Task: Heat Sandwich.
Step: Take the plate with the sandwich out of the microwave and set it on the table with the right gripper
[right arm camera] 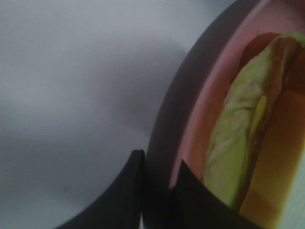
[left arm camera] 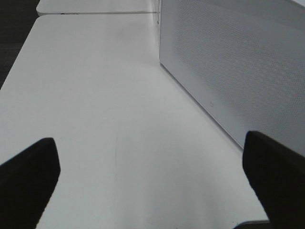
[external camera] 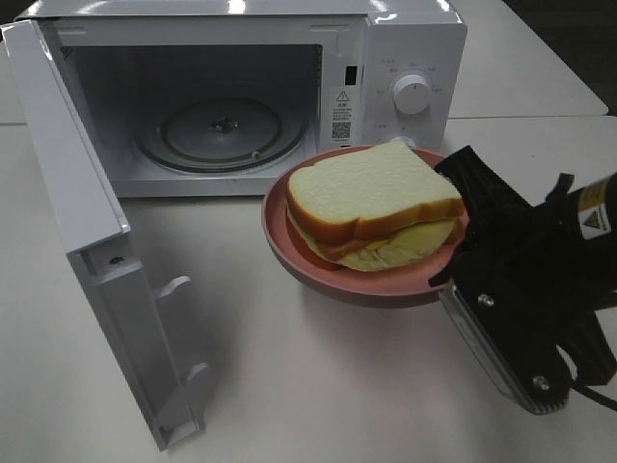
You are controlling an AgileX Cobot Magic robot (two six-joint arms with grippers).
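My right end effector (right arm camera: 157, 191) pinches the pink plate (external camera: 289, 251) rim, sandwich (external camera: 371, 198) aboard, before the open microwave (external camera: 241, 87); my left end effector (left arm camera: 152, 176) gapes empty.

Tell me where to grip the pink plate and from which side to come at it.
Grip the plate by its raised rim on the right side, one finger outside, one inside, as the right gripper already does. The sandwich fills the middle, so only the rim is free, and the microwave behind blocks the far side.
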